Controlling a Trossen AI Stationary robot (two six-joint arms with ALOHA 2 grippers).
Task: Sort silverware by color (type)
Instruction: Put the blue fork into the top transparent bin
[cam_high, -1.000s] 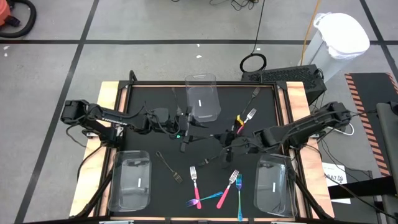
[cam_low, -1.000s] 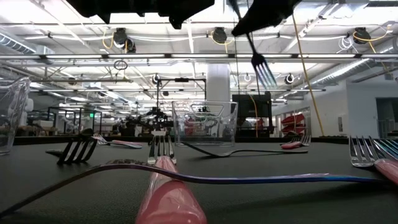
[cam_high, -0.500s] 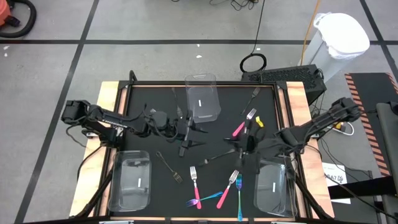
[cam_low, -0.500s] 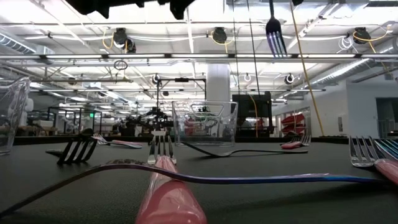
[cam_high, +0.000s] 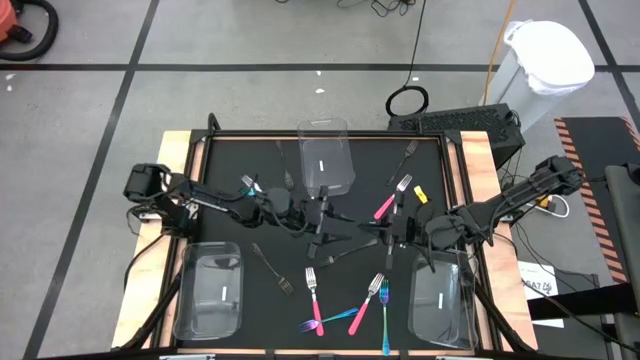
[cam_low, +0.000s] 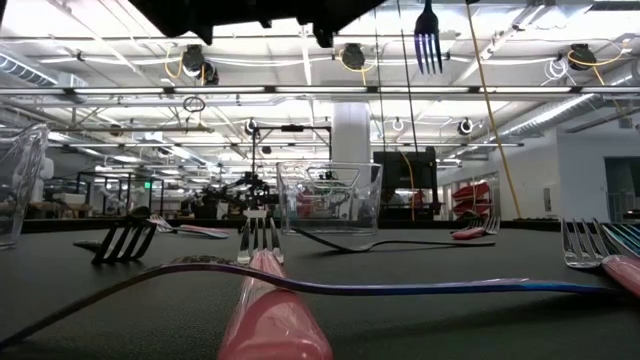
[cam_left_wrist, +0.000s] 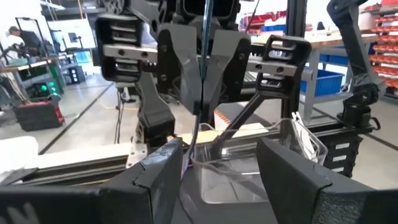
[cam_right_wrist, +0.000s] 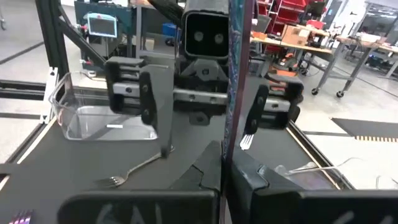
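My right gripper (cam_high: 385, 237) is shut on a blue-purple fork (cam_low: 428, 40), held high over the mat's right middle. My left gripper (cam_high: 322, 220) stands open at mid-table, level, facing that fork (cam_left_wrist: 203, 37) with nothing between its fingers. More silverware lies flat on the black mat (cam_high: 230, 160): a pink fork (cam_high: 385, 206), a dark fork (cam_high: 408, 155) at the far right, a dark fork (cam_high: 270, 268), and pink and teal forks (cam_high: 350, 312) at the near edge. My right gripper pinches the fork's handle (cam_right_wrist: 227, 149) between its two fingers, partway along its length. The fingers come level from the table's right and lie across the handle. The fork stands upright, tines down (cam_low: 428, 55), clear of the mat.
Clear bins stand at the far middle (cam_high: 325, 165), near left (cam_high: 210, 290) and near right (cam_high: 440, 295). A small yellow piece (cam_high: 418, 194) is part of my right gripper. Another dark fork (cam_high: 340, 250) lies on the mat between and below the two grippers.
My right gripper drew back toward the table's right edge, rose a little and tipped up to level; the fork it holds went from slanted to upright and higher. It then kept still. My left gripper, still open, moved toward the table's right, toward the held fork.
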